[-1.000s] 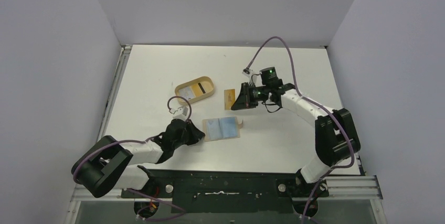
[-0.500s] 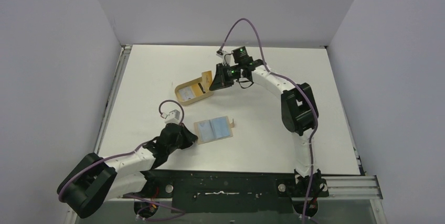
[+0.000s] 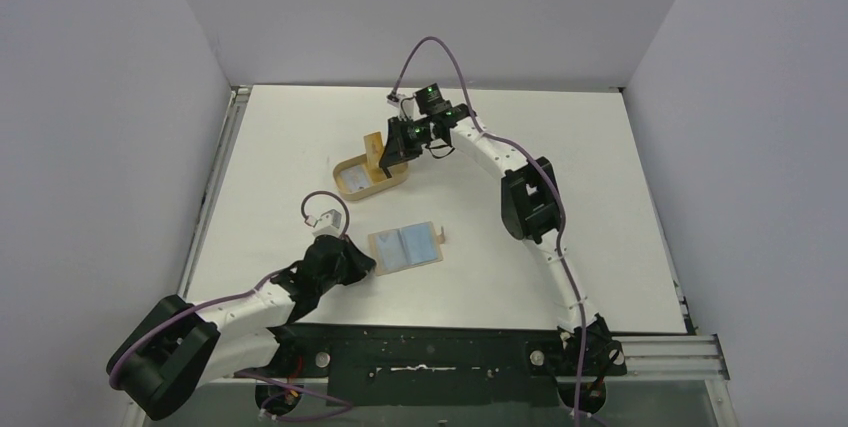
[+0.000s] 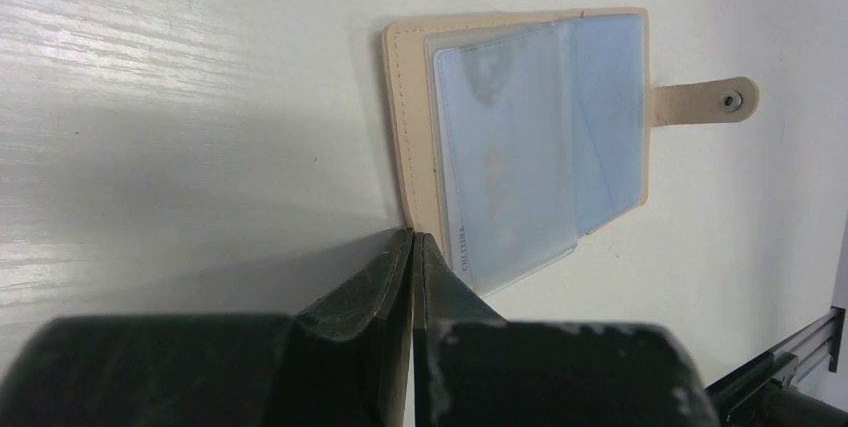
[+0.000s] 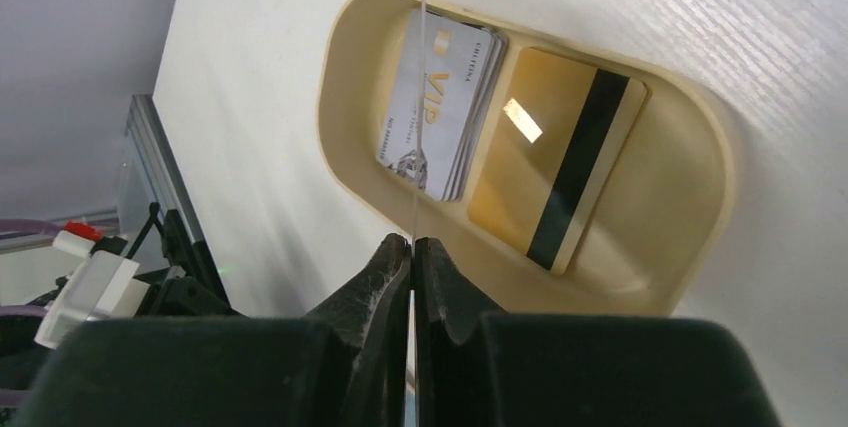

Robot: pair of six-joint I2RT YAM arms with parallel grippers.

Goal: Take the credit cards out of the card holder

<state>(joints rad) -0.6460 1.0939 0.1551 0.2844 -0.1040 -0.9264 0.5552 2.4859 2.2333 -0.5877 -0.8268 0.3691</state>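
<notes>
The tan card holder [image 3: 378, 244] [image 4: 415, 117] lies open on the table, its snap tab [image 4: 705, 102] pointing right. Light blue lining shows under its clear sleeves. My left gripper [image 3: 368, 264] [image 4: 412, 237] is shut, its tips resting on the holder's near-left corner. My right gripper [image 3: 386, 154] [image 5: 412, 242] is shut on a thin gold card [image 3: 373, 140], seen edge-on in the right wrist view [image 5: 420, 97]. It holds that card upright over the oval tray [image 3: 341, 179] [image 5: 690, 237].
Inside the tray lie a small stack of white VIP cards [image 5: 440, 107] and a gold card with a black stripe [image 5: 560, 167]. The left table rail [image 3: 215, 187] runs well away from the tray. Grey walls enclose the table on three sides.
My right arm has swung left and away from mid-table, carrying the gold card over the tray. My left arm drew the open card holder slightly left and nearer.
</notes>
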